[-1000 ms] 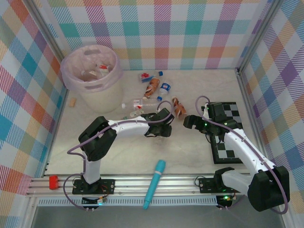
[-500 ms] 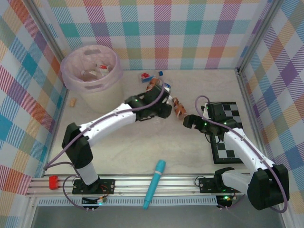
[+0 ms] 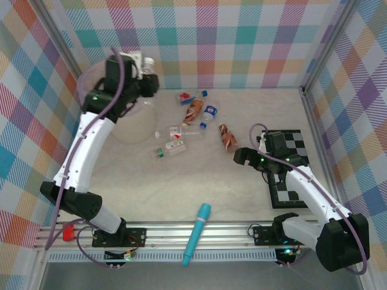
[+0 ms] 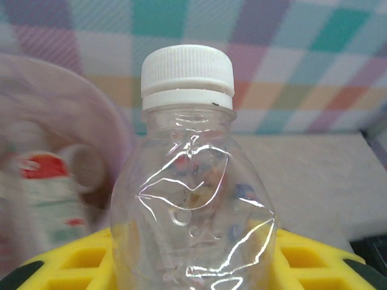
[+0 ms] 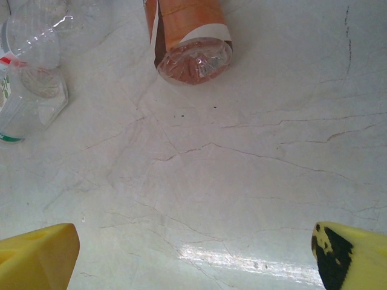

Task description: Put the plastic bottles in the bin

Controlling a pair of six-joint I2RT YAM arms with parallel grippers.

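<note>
Left hand's bottle; seemingly red label behind.

text: none legible | bottle labels (too small, blurred)

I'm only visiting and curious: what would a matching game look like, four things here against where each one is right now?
Things:
1. white-capped clear bottle
2. teal cylinder
3. chequered board
4. orange-labelled bottle

Places:
A. under the right arm
B. lying just ahead of the right gripper
C. clamped in the left gripper, near the bin
D. across the near rail

Pairs: 1-C, 2-D, 3-A, 4-B
</note>
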